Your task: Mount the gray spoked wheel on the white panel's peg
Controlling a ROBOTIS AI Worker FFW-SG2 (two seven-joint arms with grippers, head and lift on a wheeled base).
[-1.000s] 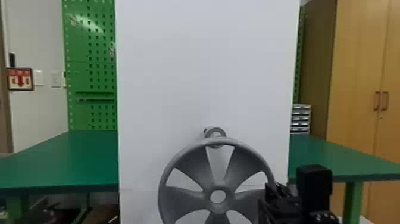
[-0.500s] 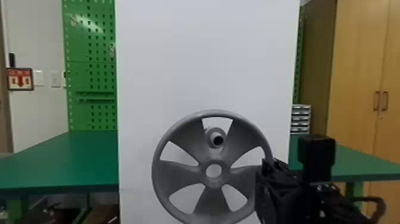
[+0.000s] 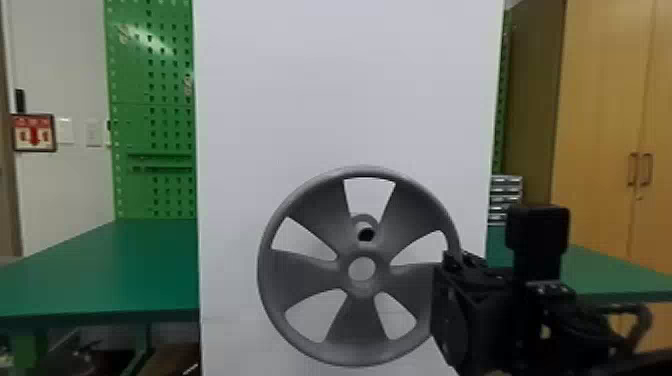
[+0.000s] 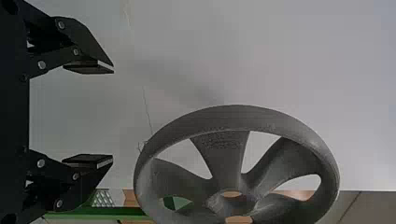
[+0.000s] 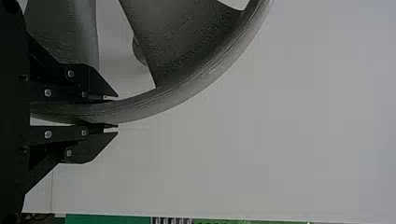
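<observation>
My right gripper [image 3: 450, 270] is at the right side of the gray spoked wheel [image 3: 310, 280], which stands upright before the white panel [image 3: 350, 100]. The panel's peg [image 3: 365, 231] shows through the wheel's top opening, just above the hub hole. In the right wrist view, my right gripper [image 5: 116, 112] is shut on the rim of the wheel [image 5: 201, 84]; part of the peg [image 5: 138, 50] shows behind a spoke. My left gripper [image 4: 112, 114] stands open with nothing between its fingers, and the wheel [image 4: 224, 158] lies beyond it in the left wrist view.
A green table [image 3: 125, 270] extends on the panel's left, and more green tabletop [image 3: 600, 270] on its right. Behind are a green pegboard [image 3: 150, 120], small drawers [image 3: 505, 200] and a wooden cabinet [image 3: 595, 125].
The wheel, held by my right gripper, rose and shifted slightly left, then rose a little more. The peg, partly behind the top rim at first, now shows inside the upper opening.
</observation>
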